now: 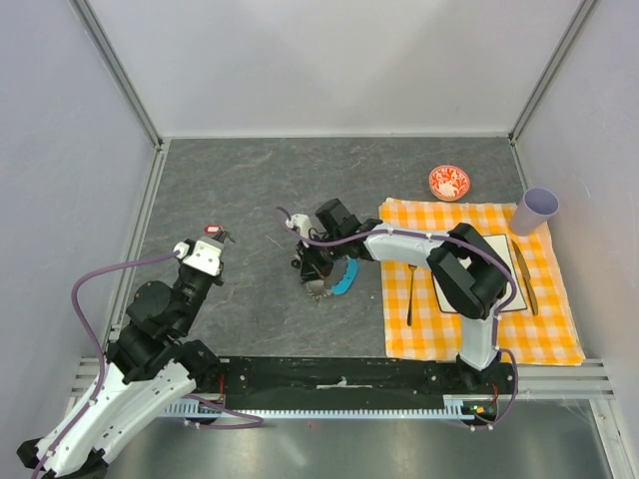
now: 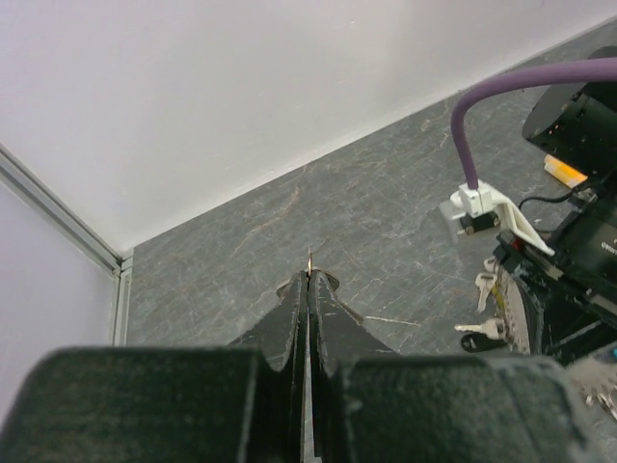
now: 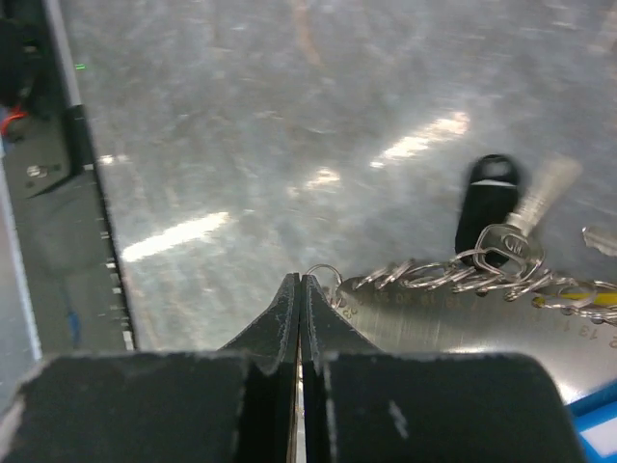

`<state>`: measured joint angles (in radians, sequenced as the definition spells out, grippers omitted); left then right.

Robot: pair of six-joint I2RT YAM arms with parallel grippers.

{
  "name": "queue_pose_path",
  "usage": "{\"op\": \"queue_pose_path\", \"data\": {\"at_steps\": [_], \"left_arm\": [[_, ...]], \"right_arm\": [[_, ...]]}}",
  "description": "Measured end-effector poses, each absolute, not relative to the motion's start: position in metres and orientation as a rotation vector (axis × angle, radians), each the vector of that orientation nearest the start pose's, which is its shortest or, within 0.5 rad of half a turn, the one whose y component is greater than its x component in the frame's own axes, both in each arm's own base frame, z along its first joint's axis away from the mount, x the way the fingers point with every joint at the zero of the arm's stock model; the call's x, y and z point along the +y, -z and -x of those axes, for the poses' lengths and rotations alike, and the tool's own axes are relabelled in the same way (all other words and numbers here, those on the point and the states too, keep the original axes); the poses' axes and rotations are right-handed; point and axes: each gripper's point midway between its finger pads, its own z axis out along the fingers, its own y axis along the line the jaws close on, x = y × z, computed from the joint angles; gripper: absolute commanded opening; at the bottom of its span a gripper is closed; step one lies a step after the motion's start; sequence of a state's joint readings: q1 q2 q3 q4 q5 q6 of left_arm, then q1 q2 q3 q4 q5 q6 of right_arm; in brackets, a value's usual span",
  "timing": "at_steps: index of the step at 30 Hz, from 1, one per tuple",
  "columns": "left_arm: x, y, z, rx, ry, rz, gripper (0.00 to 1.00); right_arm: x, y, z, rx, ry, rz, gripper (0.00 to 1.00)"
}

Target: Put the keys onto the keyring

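Grey tabletop [image 1: 250,190] under right fingers [image 3: 281,323] pinching the keyring [image 3: 453,280], keys [image 3: 487,217] blurred; left fingers [image 2: 287,323] pressed together, contents unclear.

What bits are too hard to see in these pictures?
Top view: the right gripper covers most of the keyring.
Left wrist view: the sliver at the left gripper's tip is too small to name.
Right wrist view: one key is blurred; the edge cuts the keyring.

The tabletop [image 1: 240,200] looks like grey veined stone, faintly glossy. The keyring [image 3: 434,275] chain is shiny metal; one key [image 3: 487,207] has a smooth black plastic head. The checked cloth [image 1: 549,329] looks matt.
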<state>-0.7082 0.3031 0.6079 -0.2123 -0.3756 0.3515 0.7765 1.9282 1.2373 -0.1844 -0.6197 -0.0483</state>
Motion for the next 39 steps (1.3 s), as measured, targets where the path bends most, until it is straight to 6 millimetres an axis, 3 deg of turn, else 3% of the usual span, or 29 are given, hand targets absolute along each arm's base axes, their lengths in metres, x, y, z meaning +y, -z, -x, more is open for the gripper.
{"op": "queue_pose_path", "data": {"at_steps": [4, 6, 14, 24, 39], "left_arm": [[-0.085, -0.306, -0.216, 1.406, 0.025, -0.477, 0.02], [-0.086, -0.306, -0.216, 1.406, 0.029, -0.476, 0.02], [-0.086, -0.306, -0.216, 1.406, 0.034, -0.474, 0.02], [-0.085, -0.306, -0.216, 1.406, 0.032, -0.472, 0.02], [-0.086, -0.306, -0.216, 1.406, 0.033, -0.473, 0.02]], "right_arm": [[0.397, -0.059, -0.222, 2.171, -1.158, 1.305, 0.0], [0.394, -0.055, -0.222, 2.197, -1.146, 1.289, 0.0], [0.375, -0.041, -0.257, 2.258, -1.051, 1.166, 0.0], [0.373, -0.029, -0.264, 2.288, -0.988, 1.139, 0.04], [0.363, -0.057, -0.292, 2.187, -0.707, 1.113, 0.02]]}}
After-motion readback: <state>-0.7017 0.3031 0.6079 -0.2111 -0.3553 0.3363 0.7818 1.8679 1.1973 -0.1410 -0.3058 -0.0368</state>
